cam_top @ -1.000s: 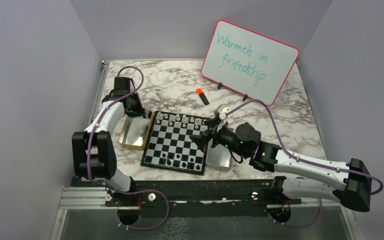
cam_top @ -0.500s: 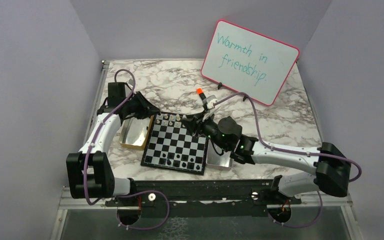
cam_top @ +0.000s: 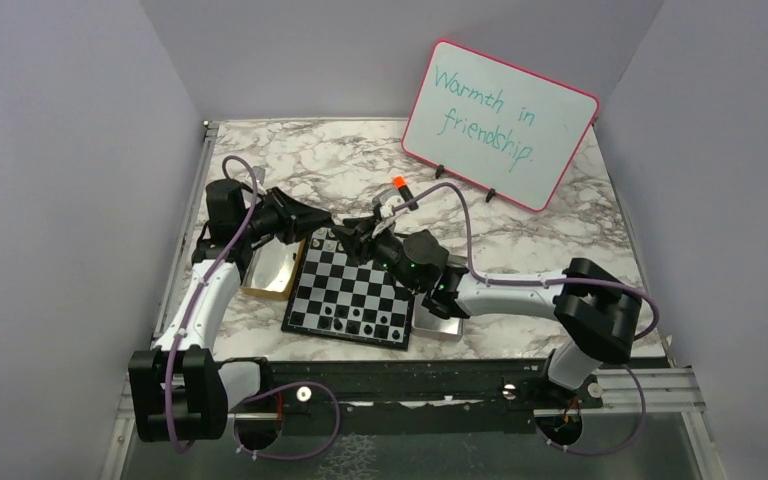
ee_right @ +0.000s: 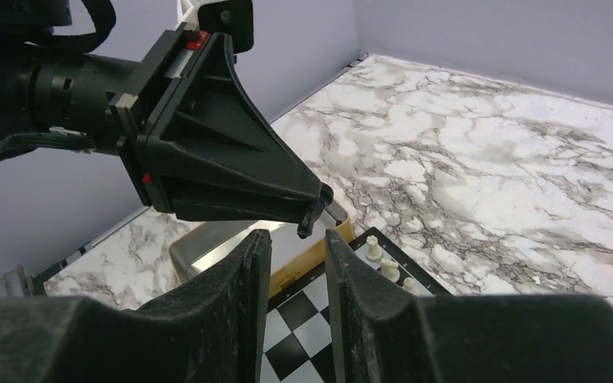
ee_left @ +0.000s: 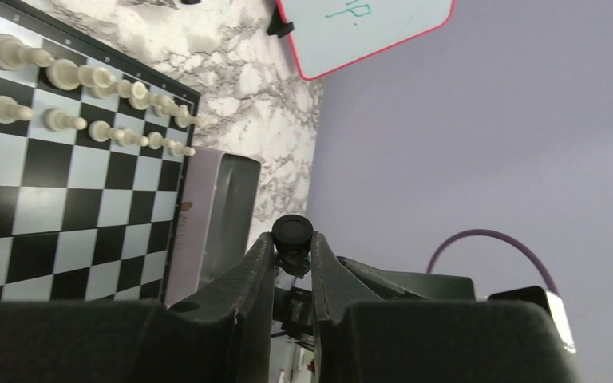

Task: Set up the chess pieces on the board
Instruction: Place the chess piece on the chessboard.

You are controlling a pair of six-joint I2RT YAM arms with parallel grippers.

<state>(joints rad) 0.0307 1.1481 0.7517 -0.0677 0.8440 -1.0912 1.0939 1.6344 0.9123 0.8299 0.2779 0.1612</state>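
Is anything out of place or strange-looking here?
One black chess piece is off the board: the left pincer pinches it in mid-air near the board's far left corner, with the open right pincer close by. Nothing looks spilled or broken.

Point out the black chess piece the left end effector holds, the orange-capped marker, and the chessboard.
black chess piece (ee_left: 293,231), left wrist view, on its round end facing the camera.
orange-capped marker (cam_top: 398,183), top external view, on its orange cap.
board (cam_top: 345,290), top external view, on a bare middle square.

board (ee_left: 88,167) cut off, l edge
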